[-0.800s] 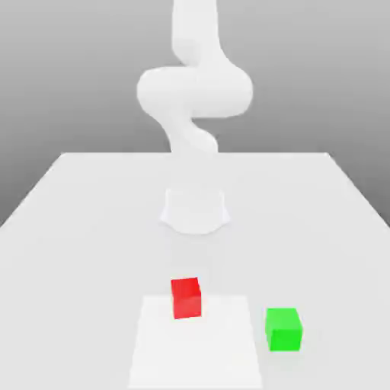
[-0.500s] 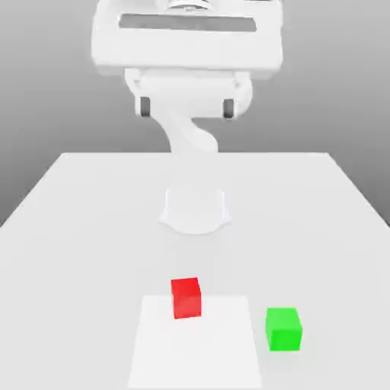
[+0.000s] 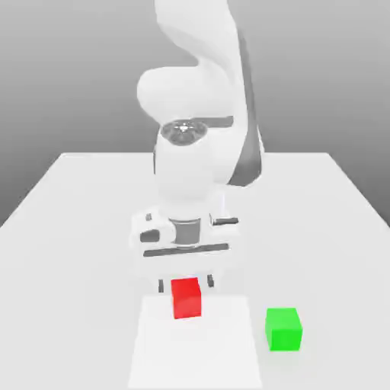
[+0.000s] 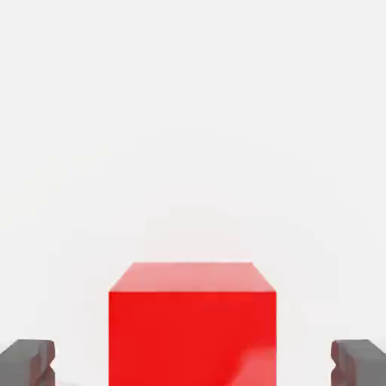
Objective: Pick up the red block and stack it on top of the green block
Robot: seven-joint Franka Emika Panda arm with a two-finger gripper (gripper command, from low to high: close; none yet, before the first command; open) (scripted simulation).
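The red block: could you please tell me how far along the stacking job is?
Already done, it seems: the gripper is down at the red block, open, one finger on each side. In hand: nothing is gripped, as gaps show beside the block. Left: grasp it, lift it and set it on the green block, whose top is bare.

A pale tabletop (image 3: pixel 320 251) stands before a plain grey backdrop (image 3: pixel 327 84).

A pale table (image 3: pixel 76 266) carries the red block (image 3: pixel 186 298) and green block (image 3: pixel 283 330), well apart.
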